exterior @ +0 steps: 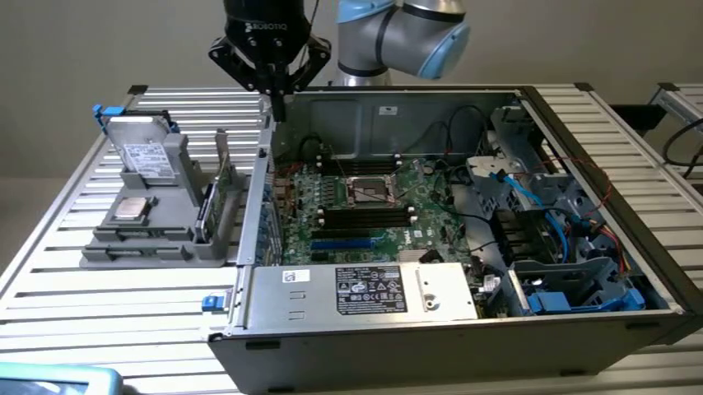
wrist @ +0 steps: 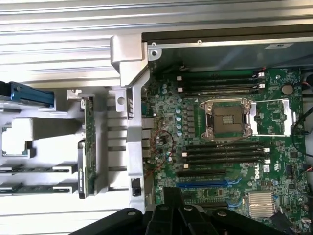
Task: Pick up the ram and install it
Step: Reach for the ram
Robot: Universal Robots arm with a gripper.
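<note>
Slatted aluminium table (exterior: 44, 271) under everything, and on it you have an open computer case (exterior: 439, 346) with a grey parts tray (exterior: 115, 255) just beside it, on the exterior view's left.

Your claw (exterior: 277, 103) hangs above the far end of the case's left wall (exterior: 262, 189). Its fingers are pressed together with nothing between them, and it appears to touch nothing.

The ram (wrist: 29, 170) sits edge-up in a slot of the tray, at the tray's near end, with a second stick like it just beside. It is well apart from the claw.

Mind the edges. The left wall stands between tray and motherboard (exterior: 329, 197), and a taller green expansion card (exterior: 225, 185) stands upright in the tray close to that wall.

Inside the case, black memory slots (exterior: 363, 212) run on both sides of the processor socket (exterior: 368, 191). Above them the space is open. Cables (exterior: 528, 189) crowd the exterior view's right, and the power supply (exterior: 363, 290) fills the near edge.
</note>
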